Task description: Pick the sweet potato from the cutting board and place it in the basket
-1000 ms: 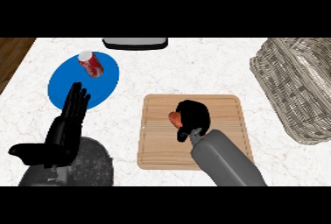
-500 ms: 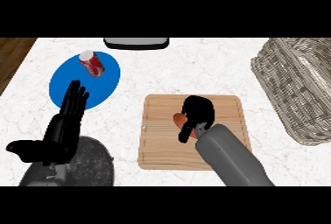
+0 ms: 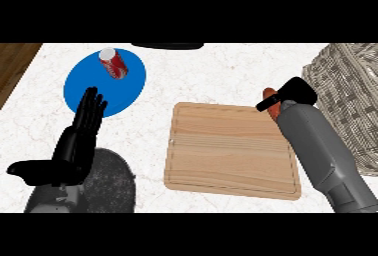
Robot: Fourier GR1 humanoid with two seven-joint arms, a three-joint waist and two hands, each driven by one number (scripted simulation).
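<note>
My right hand [image 3: 294, 92] is curled round the orange sweet potato [image 3: 270, 95], whose end sticks out at the hand's left. It holds the potato above the far right corner of the wooden cutting board [image 3: 229, 150], close to the wicker basket [image 3: 347, 90] at the right edge. The board's top is bare. My left hand [image 3: 77, 140] rests open at the lower left, fingers pointing up, holding nothing.
A blue plate [image 3: 92, 87] lies at the far left with a red can [image 3: 113, 64] standing on it. A dark round object [image 3: 111, 182] sits at the lower left beside my left forearm. A black object [image 3: 168, 46] shows at the far edge.
My right hand has closed on the sweet potato, lifted it off the board and carried it right, toward the basket. The view has shifted. The left hand stays where it was.
</note>
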